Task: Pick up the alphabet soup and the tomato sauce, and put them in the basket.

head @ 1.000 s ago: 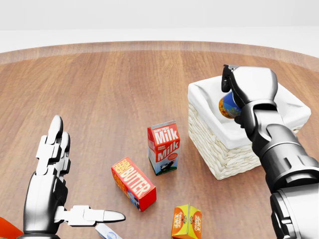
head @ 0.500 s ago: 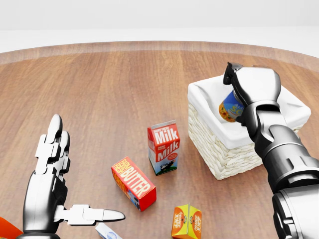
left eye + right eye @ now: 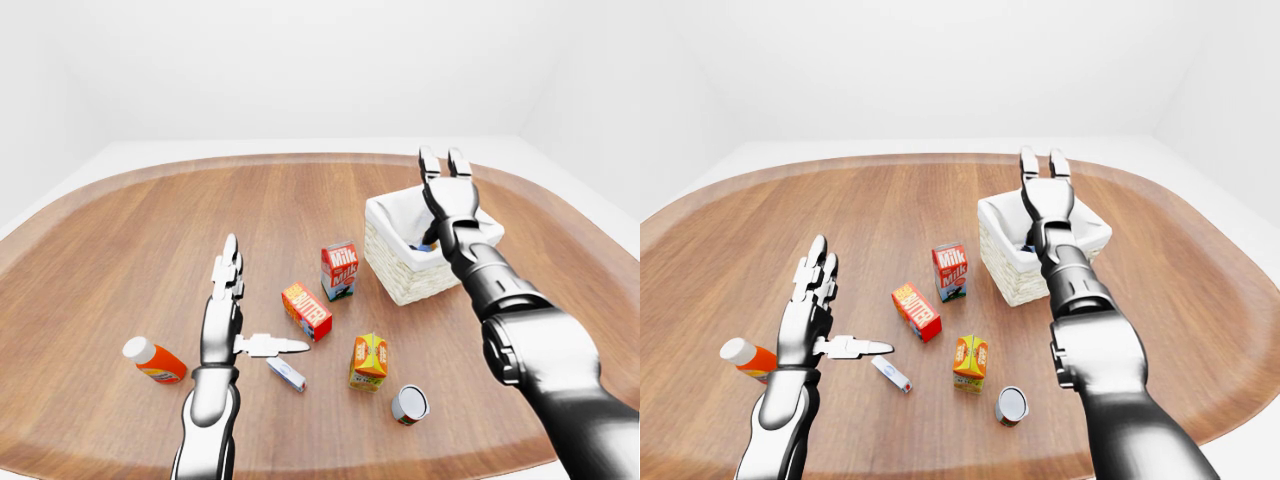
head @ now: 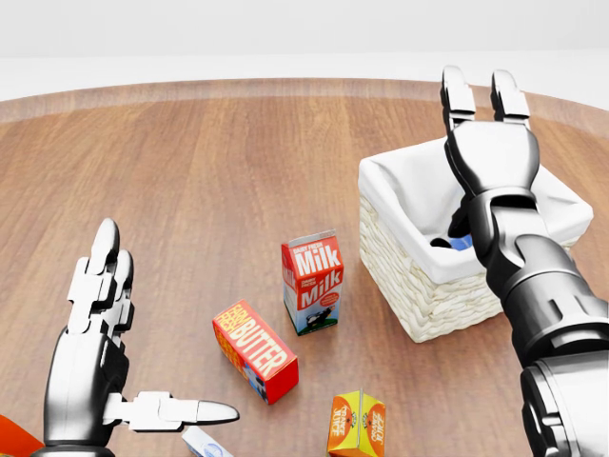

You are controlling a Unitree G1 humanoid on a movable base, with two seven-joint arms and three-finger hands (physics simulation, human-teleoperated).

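Note:
A white-lined wicker basket [image 4: 419,286] stands right of centre on the wooden table. My right hand [image 4: 482,100] hovers over it, open, fingers pointing up, holding nothing. Only a blue sliver of a can with a blue and orange label [image 4: 460,244] shows inside the basket, under my wrist; I take it for the alphabet soup. A second can [image 3: 409,404], silver-topped with a reddish side, stands near the table's lower edge in the left-eye view. My left hand [image 4: 157,328] hangs open and empty at lower left, thumb pointing right.
A milk carton [image 4: 312,282] stands left of the basket, with a red butter box [image 4: 255,350] below it. An orange carton [image 4: 357,424] sits near the second can. A small white tube [image 3: 286,374] and an orange bottle [image 3: 153,360] lie by my left hand.
My right hand was shut on the blue and orange can above the basket; it has opened with fingers raised, and the can has dropped inside. The left hand has not moved.

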